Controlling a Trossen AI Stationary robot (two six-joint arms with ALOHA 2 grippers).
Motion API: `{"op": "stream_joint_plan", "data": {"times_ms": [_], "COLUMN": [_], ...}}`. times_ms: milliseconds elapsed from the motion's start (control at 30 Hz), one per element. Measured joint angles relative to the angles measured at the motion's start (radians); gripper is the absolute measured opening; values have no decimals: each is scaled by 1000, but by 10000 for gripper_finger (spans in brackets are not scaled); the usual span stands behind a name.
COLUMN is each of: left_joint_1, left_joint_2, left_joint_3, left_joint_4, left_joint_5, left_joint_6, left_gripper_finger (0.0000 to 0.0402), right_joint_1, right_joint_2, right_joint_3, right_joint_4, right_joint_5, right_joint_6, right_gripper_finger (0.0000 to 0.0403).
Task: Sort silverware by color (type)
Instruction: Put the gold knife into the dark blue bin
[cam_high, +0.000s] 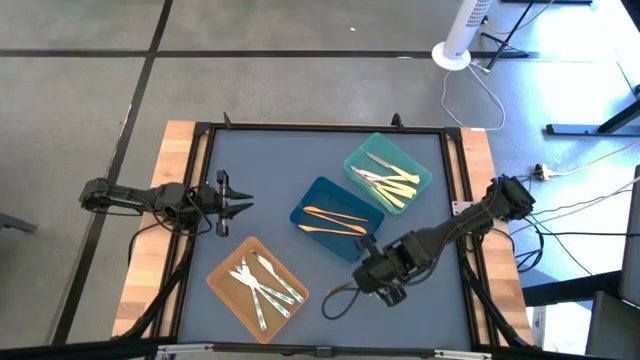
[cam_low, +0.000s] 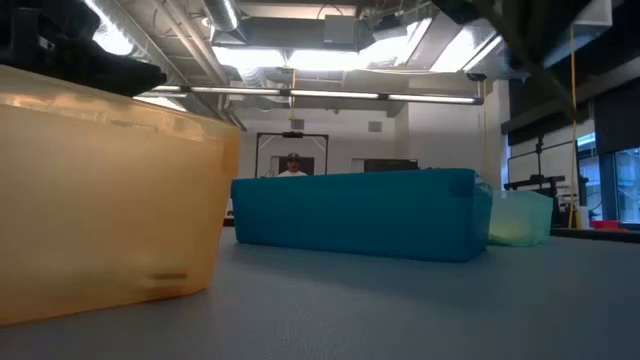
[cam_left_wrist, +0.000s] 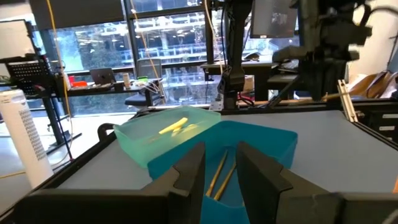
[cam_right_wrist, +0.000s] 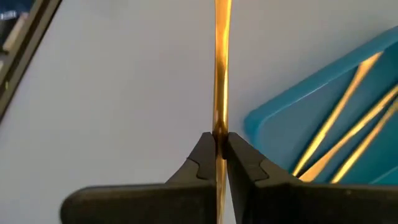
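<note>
Right wrist view shows a thin orange plastic utensil pinched edge-on between my right pincer fingertips, clamped tight on it just beside the blue rectangular plastic tray rim, bare grey table open alongside; high view shows my left pincer waiting slightly parted, empty, far left.

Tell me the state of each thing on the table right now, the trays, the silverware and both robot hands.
Right hand: shut on an orange utensil, beside the blue tray.
Left hand: holding nothing, at the table's left side.
Blue tray: holds orange utensils.
Teal tray: holds yellow utensils.
Orange tray: holds white utensils.
</note>
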Motion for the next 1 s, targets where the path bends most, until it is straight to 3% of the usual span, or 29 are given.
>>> {"op": "stream_joint_plan", "data": {"times_ms": [367, 1000], "left_joint_1": [29, 28], "left_joint_2": [0, 2], "left_joint_3": [0, 0], "left_joint_4": [-28, -56], "left_joint_5": [3, 6], "left_joint_6": [0, 1], "left_gripper_finger": [84, 84], "right_joint_1": [-122, -326], "right_joint_2": [0, 0], "right_joint_3": [102, 102], "right_joint_4": [3, 69], "right_joint_5": [9, 18], "right_joint_6": [6, 79], "right_gripper_finger": [5, 5]}}
